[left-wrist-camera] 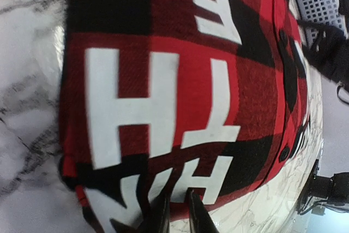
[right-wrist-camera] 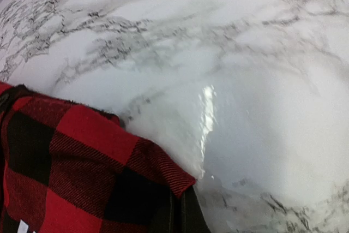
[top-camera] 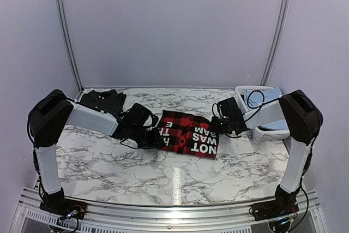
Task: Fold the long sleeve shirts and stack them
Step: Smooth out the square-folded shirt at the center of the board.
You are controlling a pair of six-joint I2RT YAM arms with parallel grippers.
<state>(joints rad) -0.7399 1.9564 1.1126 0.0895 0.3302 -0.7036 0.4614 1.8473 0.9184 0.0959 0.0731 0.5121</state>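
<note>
Seen from above, the red-and-black plaid shirt (top-camera: 188, 133) lies folded into a compact rectangle at the centre of the marble desk (top-camera: 136, 162). The dark charcoal shirt (top-camera: 103, 101) sits apart as a small heap in the upper left, so the folding looks well along and the stacking appears not yet done. The left end effector (left-wrist-camera: 179, 211) meets the plaid's left edge, its fingers nearly together but not yet pinching cloth, while the right end effector (right-wrist-camera: 180, 211) is closed at the upper right corner, any hold on cloth unclear.

Basket (top-camera: 270, 133) blocks far right, charcoal shirt (top-camera: 103, 101) far left; near table (top-camera: 136, 173) bare.
</note>
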